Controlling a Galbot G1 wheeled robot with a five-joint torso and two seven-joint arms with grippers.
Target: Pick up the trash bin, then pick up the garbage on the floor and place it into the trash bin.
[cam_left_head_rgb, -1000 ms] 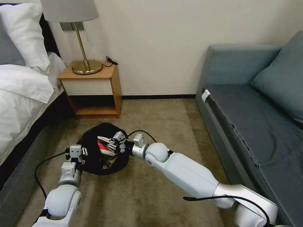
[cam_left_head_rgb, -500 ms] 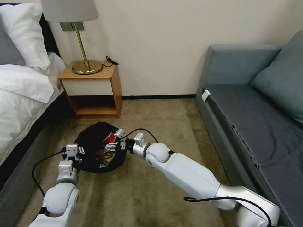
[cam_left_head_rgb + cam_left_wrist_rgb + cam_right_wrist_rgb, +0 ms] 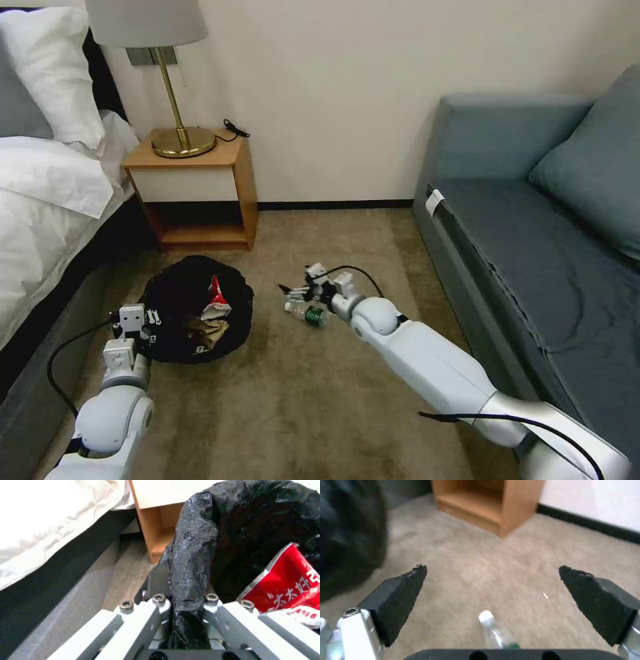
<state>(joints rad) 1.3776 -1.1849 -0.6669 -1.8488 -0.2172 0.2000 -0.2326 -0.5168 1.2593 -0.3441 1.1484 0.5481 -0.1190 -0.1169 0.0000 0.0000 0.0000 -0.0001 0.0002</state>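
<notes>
The trash bin (image 3: pixel 175 300), covered by its crinkled black bag, sits low over the carpet left of centre. My left gripper (image 3: pixel 135 323) is shut on the bag-covered rim (image 3: pixel 188 600). Inside lie a red-white carton (image 3: pixel 215 299) (image 3: pixel 286 585) and crumpled tan paper (image 3: pixel 207 330). A clear bottle with a green label (image 3: pixel 308 313) (image 3: pixel 495 635) lies on the carpet right of the bin. My right gripper (image 3: pixel 299 291) (image 3: pixel 493 597) hovers open just over the bottle's cap end, nothing between its fingers.
A wooden nightstand (image 3: pixel 200 193) with a brass lamp (image 3: pixel 175 127) stands against the wall behind the bin. The bed (image 3: pixel 47 200) runs along the left and a grey-blue sofa (image 3: pixel 533 247) along the right. Open carpet (image 3: pixel 300 400) lies between.
My right gripper let go of the red-white carton in the bin, opened, and swung right to above the bottle. The left gripper and bin shifted slightly left.
</notes>
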